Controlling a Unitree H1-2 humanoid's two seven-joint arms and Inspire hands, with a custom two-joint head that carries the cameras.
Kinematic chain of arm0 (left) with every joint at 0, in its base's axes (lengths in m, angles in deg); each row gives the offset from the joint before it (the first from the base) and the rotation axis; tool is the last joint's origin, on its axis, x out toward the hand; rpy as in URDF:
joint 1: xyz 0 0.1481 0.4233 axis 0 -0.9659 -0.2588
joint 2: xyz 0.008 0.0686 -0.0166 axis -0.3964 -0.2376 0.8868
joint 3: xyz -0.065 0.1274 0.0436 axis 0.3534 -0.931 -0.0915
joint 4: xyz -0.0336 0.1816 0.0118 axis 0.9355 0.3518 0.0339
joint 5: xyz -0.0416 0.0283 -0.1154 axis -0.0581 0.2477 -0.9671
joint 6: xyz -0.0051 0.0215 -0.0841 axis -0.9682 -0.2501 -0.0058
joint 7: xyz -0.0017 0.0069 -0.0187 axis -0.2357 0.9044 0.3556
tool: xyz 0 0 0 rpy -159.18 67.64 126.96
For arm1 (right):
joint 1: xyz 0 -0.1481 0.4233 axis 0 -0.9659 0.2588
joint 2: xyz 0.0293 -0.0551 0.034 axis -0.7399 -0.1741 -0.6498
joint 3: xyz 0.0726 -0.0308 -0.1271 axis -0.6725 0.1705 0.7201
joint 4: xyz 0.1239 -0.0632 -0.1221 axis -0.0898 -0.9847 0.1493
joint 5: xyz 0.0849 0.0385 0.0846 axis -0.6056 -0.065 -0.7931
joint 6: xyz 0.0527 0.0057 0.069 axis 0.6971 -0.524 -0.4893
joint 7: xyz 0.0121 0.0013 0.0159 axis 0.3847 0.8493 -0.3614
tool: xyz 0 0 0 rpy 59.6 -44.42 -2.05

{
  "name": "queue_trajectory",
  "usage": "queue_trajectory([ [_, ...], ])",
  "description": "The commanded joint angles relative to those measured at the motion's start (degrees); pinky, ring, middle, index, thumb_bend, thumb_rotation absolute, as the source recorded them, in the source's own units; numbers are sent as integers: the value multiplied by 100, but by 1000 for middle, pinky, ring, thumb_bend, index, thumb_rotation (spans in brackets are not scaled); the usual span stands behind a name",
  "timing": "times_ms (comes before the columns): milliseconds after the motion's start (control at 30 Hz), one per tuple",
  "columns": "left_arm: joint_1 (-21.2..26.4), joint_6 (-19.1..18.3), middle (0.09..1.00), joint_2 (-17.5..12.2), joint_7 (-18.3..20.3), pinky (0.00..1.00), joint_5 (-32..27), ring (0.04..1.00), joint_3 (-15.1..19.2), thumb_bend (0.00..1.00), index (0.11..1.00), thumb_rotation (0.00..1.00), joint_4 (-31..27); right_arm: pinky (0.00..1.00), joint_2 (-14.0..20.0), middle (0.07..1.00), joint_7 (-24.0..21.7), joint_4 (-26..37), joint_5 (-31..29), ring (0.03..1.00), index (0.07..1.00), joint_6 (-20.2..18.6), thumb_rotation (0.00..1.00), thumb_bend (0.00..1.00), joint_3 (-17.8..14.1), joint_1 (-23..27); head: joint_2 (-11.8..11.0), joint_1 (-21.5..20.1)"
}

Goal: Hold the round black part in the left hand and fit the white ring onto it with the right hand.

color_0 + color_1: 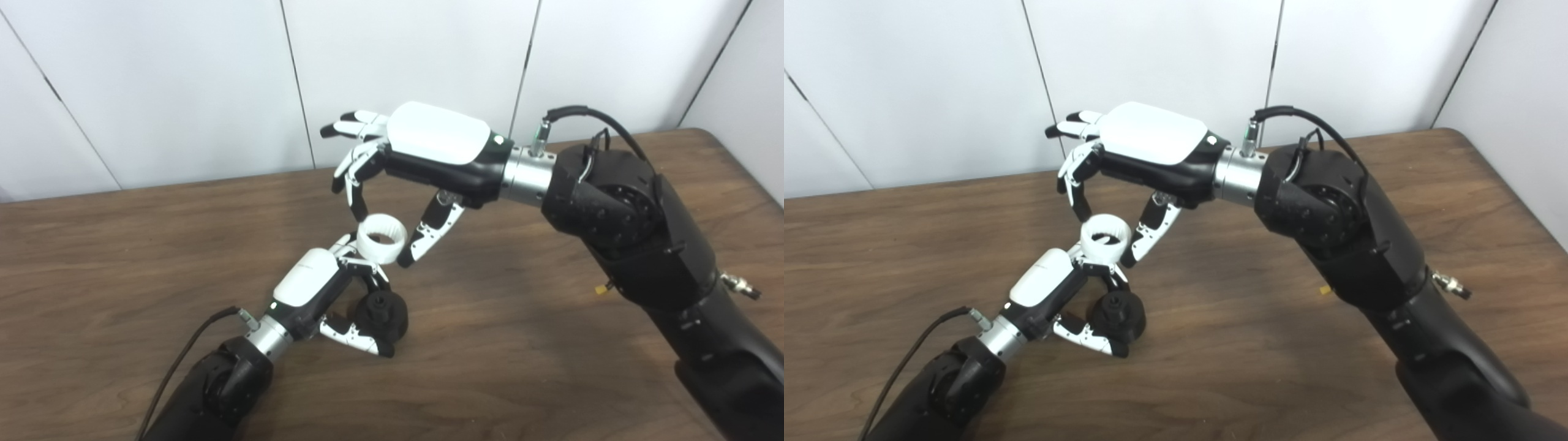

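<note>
Black and round, the part (pixel 383 315) sits low on the brown bench (pixel 520 355), gripped between the thumb and curled fingers of the left hand (pixel 318 288), which steadies it with its hub turned upward, apparently to receive the ring. Just beyond and above it, the right hand (pixel 422 153) pinches the white ring (pixel 381 237) between a fingertip and thumb, other fingers spread, not yet over the part.

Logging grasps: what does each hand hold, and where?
Left hand grips the black part by its sides; right hand pinches the white ring at its rim.
</note>
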Motion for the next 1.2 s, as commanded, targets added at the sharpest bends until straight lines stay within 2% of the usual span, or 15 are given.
queue_trajectory([
  [0,-238,-147,715,9,245,1000,182,933,-191,524,481,57,134,1000,20,726,47,222,-92,972,478,10,138,524,-96,176,17,17],
  [267,-252,-319,721,13,330,1000,177,937,-199,524,481,58,-49,1000,-12,731,52,300,-46,969,479,93,138,524,1,-75,25,58],
  [600,-273,-363,725,0,339,1000,143,941,-235,524,481,60,-168,1000,4,735,145,203,7,954,479,282,137,524,8,-501,50,107],
  [1167,-312,-555,728,22,396,1000,156,945,-339,524,481,59,-353,1000,7,744,138,-244,172,973,480,512,136,525,98,-515,-35,197],
])
